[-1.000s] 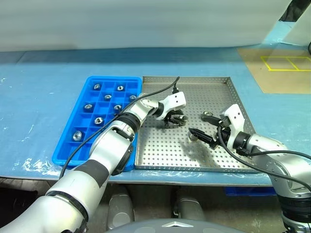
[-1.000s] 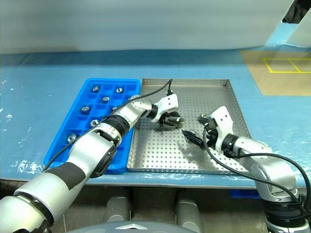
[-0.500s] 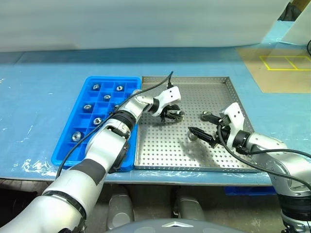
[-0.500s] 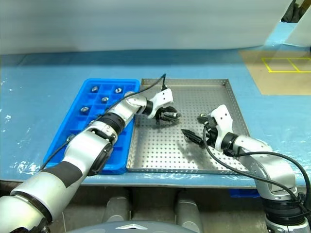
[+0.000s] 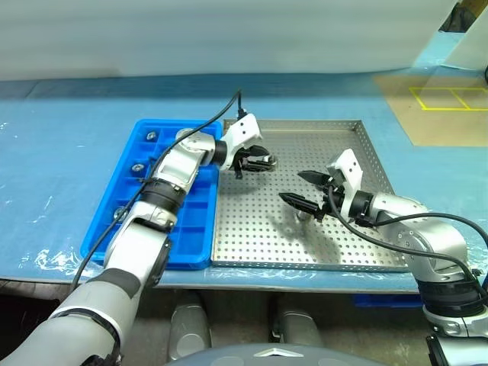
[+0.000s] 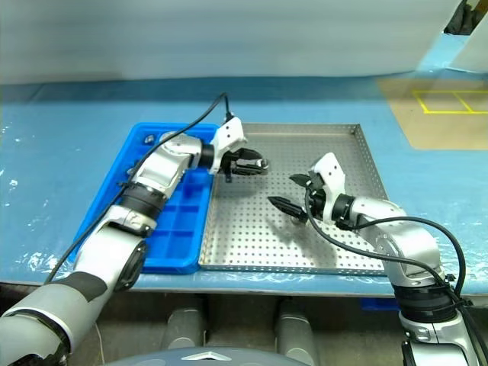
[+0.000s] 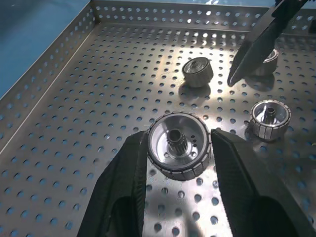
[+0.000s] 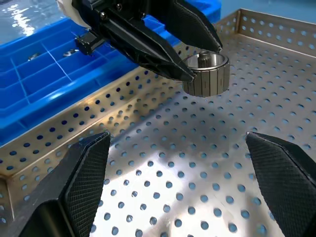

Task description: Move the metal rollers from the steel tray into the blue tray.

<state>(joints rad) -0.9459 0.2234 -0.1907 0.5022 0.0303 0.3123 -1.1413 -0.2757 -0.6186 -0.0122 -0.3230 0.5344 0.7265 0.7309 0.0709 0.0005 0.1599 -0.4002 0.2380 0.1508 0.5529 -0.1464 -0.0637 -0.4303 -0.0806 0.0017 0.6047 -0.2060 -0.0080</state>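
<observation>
My left gripper (image 5: 263, 162) is shut on a metal roller (image 7: 179, 144), a ribbed silver ring with a centre hub. It hangs above the back left part of the steel tray (image 5: 259, 244), close to the blue tray (image 5: 179, 229). The right wrist view shows the same held roller (image 8: 207, 74) clear of the perforated floor. My right gripper (image 5: 291, 187) stands open over the tray's middle right with nothing between its fingers. Loose rollers (image 7: 198, 71) (image 7: 269, 119) lie on the steel floor near the right gripper's fingers (image 7: 256, 47). Several rollers (image 5: 139, 167) sit in the blue tray's compartments.
Both trays lie side by side on a blue-covered table, blue tray to the left. A brown board with yellow tape squares (image 5: 450, 99) lies at the back right. The steel tray's raised rim (image 8: 123, 94) runs between the two trays.
The left gripper has risen with the roller and moved left and back toward the blue tray. The right gripper has shifted a little left, still open.
</observation>
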